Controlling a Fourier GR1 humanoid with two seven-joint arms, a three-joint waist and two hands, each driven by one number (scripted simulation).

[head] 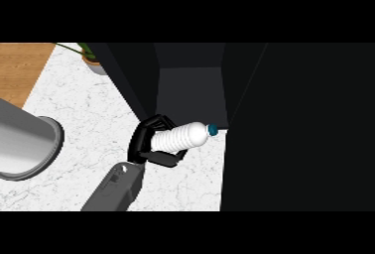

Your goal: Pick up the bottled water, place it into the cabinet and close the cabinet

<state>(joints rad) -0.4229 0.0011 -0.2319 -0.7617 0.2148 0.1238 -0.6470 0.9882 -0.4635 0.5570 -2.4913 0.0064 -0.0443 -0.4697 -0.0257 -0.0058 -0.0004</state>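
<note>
Gripping the bottled water (181, 137), the robot hand (150, 144) curls round its base, bottle tilted, cap aimed at the dark open cabinet (189, 92) just beyond. Best push straight in, clearing door edge (242, 94), above the bench (81, 109).

white marble counter (81, 106), potted plant (93, 62), grey pot (26, 144)

Even, bright light is washing over the marble desk (73, 109), no hard shadows showing, while the cabinet (293, 124) on the right is staying nearly pitch black.
</note>
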